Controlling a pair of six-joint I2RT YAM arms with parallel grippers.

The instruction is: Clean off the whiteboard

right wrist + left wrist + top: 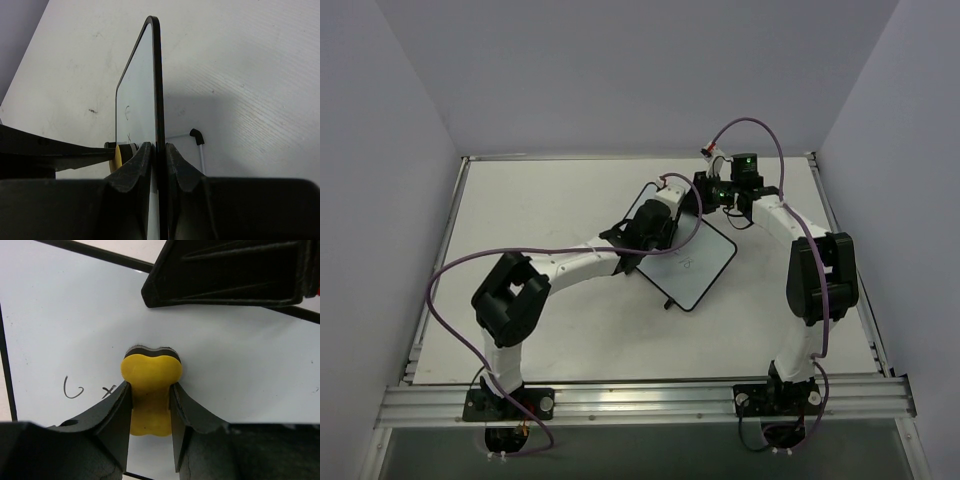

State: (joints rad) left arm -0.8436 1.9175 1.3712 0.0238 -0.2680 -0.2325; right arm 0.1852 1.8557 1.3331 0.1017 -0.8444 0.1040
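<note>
You have a whiteboard [235, 355] with a smooth white face of soft sheen and a thin black frame that looks like glossy plastic. Against its face, the yellow eraser [151, 374] looks matt and rubbery, backed by a dark felt-like layer. The jaws are matt black plastic. Under the whiteboard, the worktop [250, 75] is matt white and finely ribbed.

Soft even light, faint shadow beside the whiteboard [137, 100], blurred foreground.

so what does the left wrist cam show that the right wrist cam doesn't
Only the left wrist view shows the whiteboard face-on, with the yellow eraser pinched in the left jaws beside the pen marks. Only the right wrist view shows the board edge-on, clamped between the right jaws, and its black-tipped foot behind. Both show the whiteboard, the marks and some of the eraser.
</note>
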